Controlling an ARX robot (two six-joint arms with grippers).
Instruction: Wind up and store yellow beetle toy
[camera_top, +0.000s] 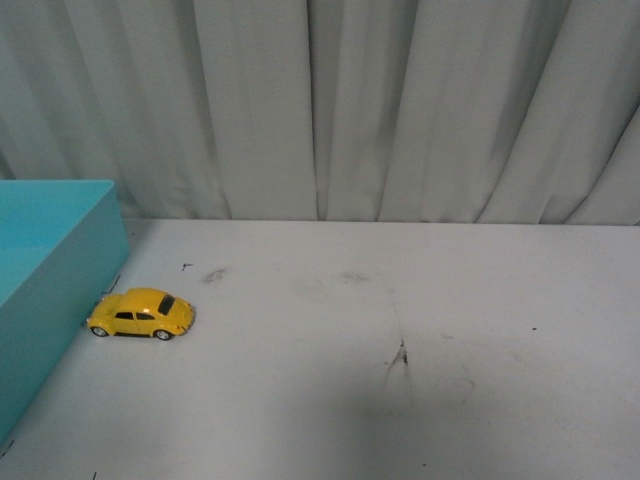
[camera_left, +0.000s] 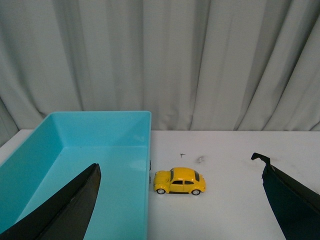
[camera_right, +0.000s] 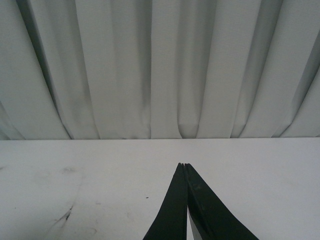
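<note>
A teal bin (camera_top: 60, 250) sits along the left edge of the bench (camera_top: 420, 290), open-topped, its far end short of the far edge. In the left wrist view the bin (camera_left: 100, 114) shows a bare floor and smooth walls.

The car (camera_top: 141, 313) stands on its 4 wheels just beside the bin's right wall, outside it, toward the left edge of the bench and some way in from the far edge. It lies side-on to the front camera, one end pointing at the bin. Whether that end touches the wall or leaves a sliver of gap I cannot tell. The left wrist view shows the car (camera_left: 180, 181) on the white bench (camera_left: 230, 150), again right by the bin's outer wall.

The left tool (camera_left: 176, 162) is released: its 2 black fingers (camera_left: 75, 205) stand wide apart, one over the bin, the other over bare bench, with the car between them and further out, untouched.

Near the middle of the bench is a dark scuff (camera_top: 403, 356), with fainter smudges toward the far edge.

The right tool (camera_right: 183, 167) is clenched, its 2 fingers pressed together at the tips with nothing between them, above bare bench (camera_right: 100, 165) well apart from the car.

A pale pleated curtain (camera_top: 320, 100) hangs behind the far edge
</note>
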